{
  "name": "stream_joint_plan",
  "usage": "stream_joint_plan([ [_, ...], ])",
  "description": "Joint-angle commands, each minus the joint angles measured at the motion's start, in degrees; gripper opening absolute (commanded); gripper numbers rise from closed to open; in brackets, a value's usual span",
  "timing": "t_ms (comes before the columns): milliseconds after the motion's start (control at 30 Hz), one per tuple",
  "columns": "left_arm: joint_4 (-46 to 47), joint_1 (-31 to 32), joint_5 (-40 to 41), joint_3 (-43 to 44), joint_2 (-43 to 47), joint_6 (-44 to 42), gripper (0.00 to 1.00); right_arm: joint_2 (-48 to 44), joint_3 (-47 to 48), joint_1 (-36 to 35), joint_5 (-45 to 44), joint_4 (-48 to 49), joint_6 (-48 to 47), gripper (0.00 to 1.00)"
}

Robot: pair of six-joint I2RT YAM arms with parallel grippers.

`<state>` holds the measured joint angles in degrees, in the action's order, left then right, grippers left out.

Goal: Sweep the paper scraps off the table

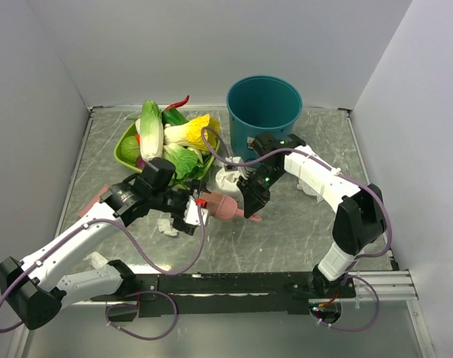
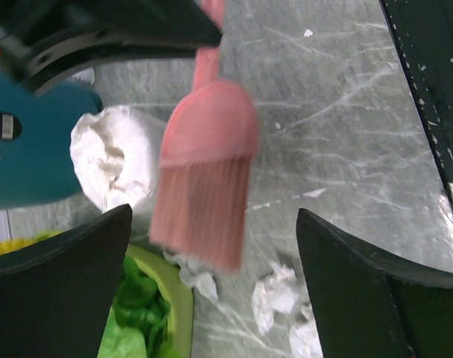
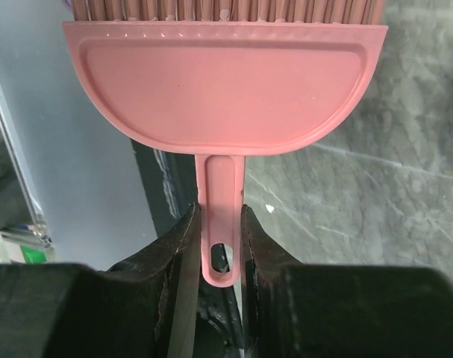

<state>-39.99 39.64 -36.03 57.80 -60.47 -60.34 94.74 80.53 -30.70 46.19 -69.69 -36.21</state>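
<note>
Right gripper (image 3: 220, 224) up close, and we see its jaws clamped on the pink brush (image 3: 222, 89) by the handle, bristles at the top of the frame. Left gripper (image 2: 213, 216) stands spread wide, brush head showing between its fingers (image 2: 62, 283). Paper scraps (image 2: 275, 294) lie on the table (image 2: 345, 112), lower centre, just beside the green tray (image 2: 177, 298).

Reaches both arms inward toward the middle, holds the left gripper (image 1: 192, 215) spread wide, pinches the right gripper (image 1: 250, 203) onto a pink brush handle (image 3: 221, 194).
</note>
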Motion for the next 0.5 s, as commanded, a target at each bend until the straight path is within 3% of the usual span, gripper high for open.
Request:
stream_joint_plan([
  [0,11.3,2.2,0.2,-4.4,1.0,-0.1,0.92,0.0,4.6,0.2,4.7,0.4,2.9,0.00],
  [167,24.9,4.8,8.9,-8.3,0.3,5.7,0.78,1.6,6.7,0.2,5.1,-0.4,2.7,0.00],
  [333,26.2,5.4,11.1,-6.6,-1.7,9.6,0.67,1.4,8.1,0.1,4.7,-0.4,3.2,0.00],
  [467,24.5,5.6,10.2,-6.5,-1.8,12.7,0.39,1.5,10.0,0.2,4.1,-1.1,2.9,0.00],
])
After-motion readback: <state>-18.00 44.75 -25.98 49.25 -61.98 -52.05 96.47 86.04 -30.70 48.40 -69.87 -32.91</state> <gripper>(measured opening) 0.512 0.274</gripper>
